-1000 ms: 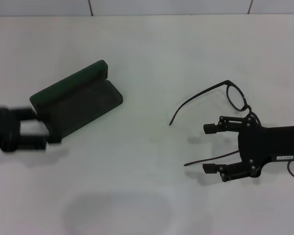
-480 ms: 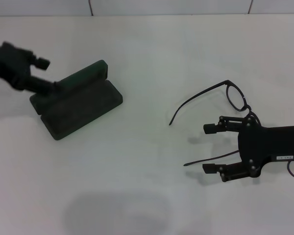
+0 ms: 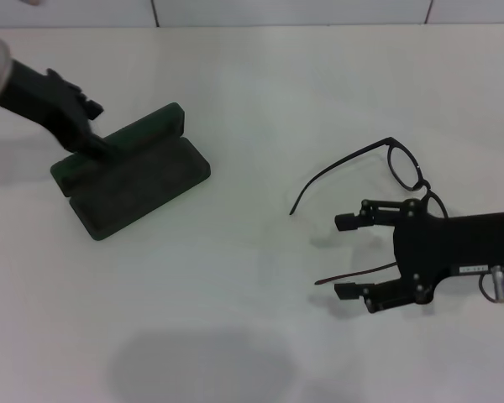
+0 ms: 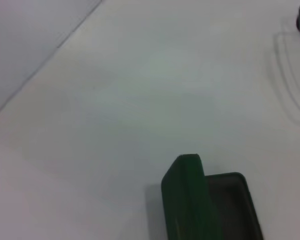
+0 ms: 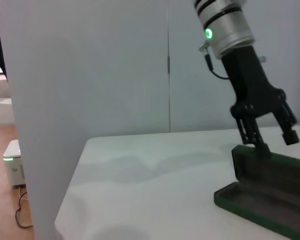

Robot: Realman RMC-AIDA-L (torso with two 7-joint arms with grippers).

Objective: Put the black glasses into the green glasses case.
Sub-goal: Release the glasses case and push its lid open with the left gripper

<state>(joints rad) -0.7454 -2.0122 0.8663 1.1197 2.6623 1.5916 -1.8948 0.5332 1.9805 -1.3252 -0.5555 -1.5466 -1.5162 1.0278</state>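
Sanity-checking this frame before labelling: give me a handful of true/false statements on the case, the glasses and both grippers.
1. The dark green hinged hard glasses case lies open on the white table. True.
2. The thin black-framed glasses already lie inside the case. False: they lie on the table, apart from it.
3. The right gripper is open, by the glasses' temple arms. True.
4. The left gripper is at the case's raised lid. True.
5. The right gripper holds the glasses off the table. False: nothing is lifted.
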